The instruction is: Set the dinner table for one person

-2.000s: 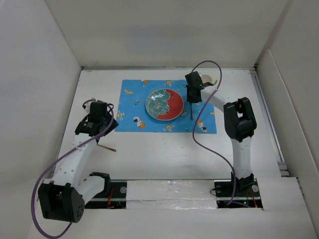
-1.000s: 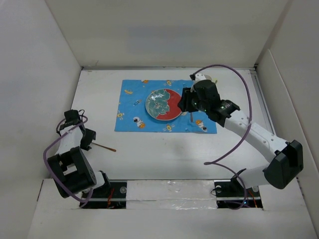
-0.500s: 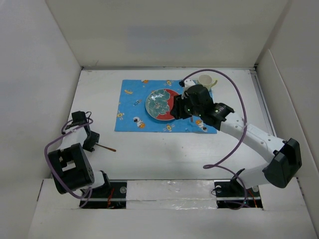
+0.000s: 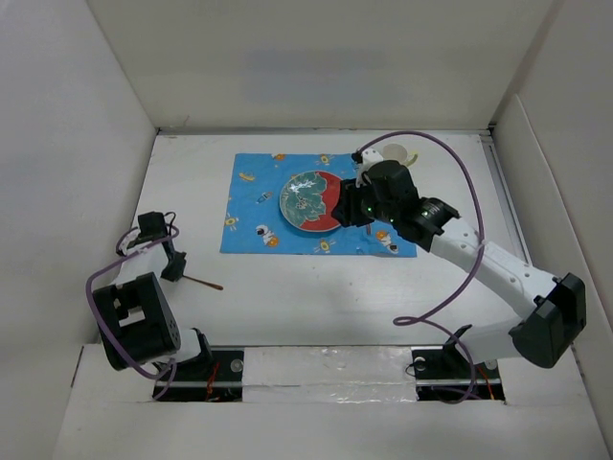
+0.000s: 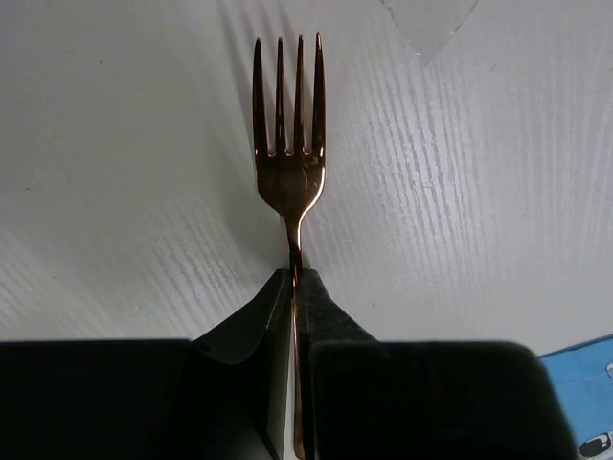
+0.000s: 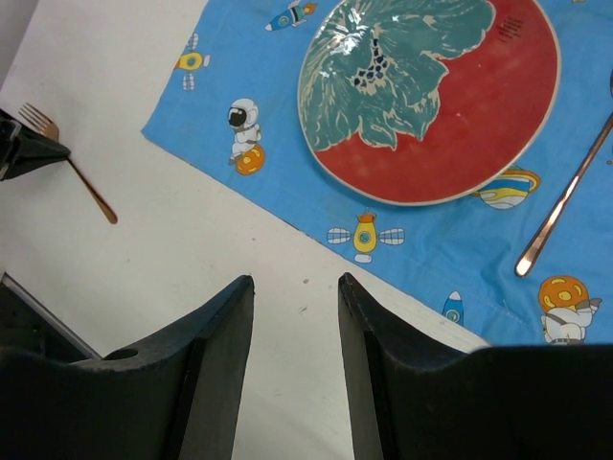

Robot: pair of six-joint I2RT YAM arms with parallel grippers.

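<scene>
Left pincer (image 5: 292, 278) is seen clenched on the neck of a copper fork (image 5: 287, 144), its two black fingers pressed to either side of the thin handle just behind the tines. The tines are pointed straight ahead of the pincer, and the rest of the handle is run back between the fingers. The dinner table (image 5: 460, 192) is spread directly beneath and ahead of the pincer; whether the fork is resting on it or is raised just clear cannot be told. A corner of the blue mat (image 5: 589, 383) is seen close by on the pincer's right.

The fork is judged to be light, stiff and slick, being polished metal. Some twisting between the pads is therefore to be expected if it is swung. A hold on the flat of the handle, nearer its middle, would be better balanced. The matte, rigid table is only to be set upon, never grasped.

The right pincer (image 6: 292, 316) is held released above the mat's near edge, with the plate (image 6: 431, 96) ahead of it and a copper utensil (image 6: 565, 201) ahead to its right.
</scene>
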